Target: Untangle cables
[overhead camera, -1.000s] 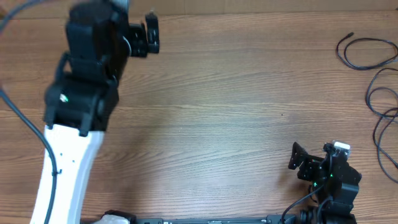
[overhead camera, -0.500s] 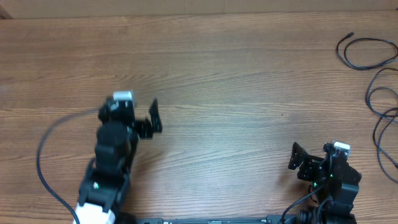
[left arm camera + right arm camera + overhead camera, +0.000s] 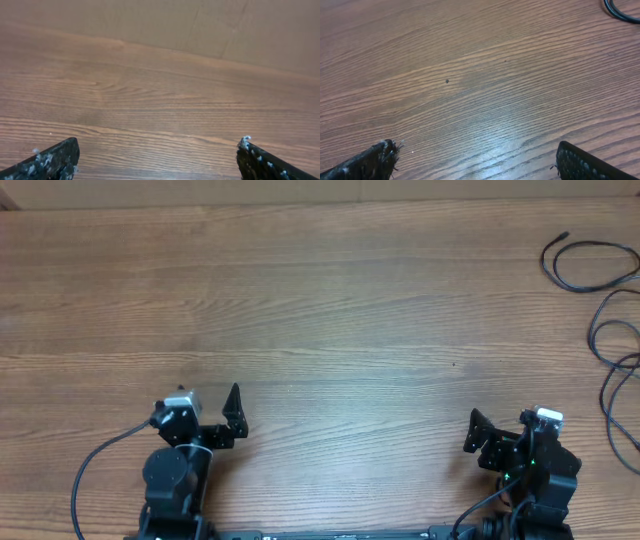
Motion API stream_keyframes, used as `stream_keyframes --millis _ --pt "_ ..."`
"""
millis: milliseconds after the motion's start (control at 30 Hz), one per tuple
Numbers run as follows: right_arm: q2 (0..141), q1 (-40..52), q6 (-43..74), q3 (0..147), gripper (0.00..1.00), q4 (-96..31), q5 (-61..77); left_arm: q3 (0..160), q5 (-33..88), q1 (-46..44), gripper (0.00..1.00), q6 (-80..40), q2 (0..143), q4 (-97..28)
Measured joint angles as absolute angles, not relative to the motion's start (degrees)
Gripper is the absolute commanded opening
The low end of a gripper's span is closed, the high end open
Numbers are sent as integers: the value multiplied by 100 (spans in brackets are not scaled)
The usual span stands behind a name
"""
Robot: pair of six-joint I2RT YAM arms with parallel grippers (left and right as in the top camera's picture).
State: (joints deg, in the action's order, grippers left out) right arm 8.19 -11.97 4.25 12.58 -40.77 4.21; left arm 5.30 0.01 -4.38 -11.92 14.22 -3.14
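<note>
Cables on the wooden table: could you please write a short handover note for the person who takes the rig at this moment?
Left gripper: fingers open, empty, at the near edge of the brown wooden table.
Right gripper: fingers open, empty, also at the near edge.
Thin black cables: loose loops at the table's right edge, partly out of frame; nothing touches them.
Done: no cable is gripped.
Left: the lower loops seem to cross; probably separate them with the right arm, which is nearer.
</note>
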Motion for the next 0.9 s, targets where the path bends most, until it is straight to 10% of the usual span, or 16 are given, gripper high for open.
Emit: stream_keyframes --millis 900 --pt "819 -1197 427 1258 100 -4077 421 64 -174 -99 100 779 86 -467"
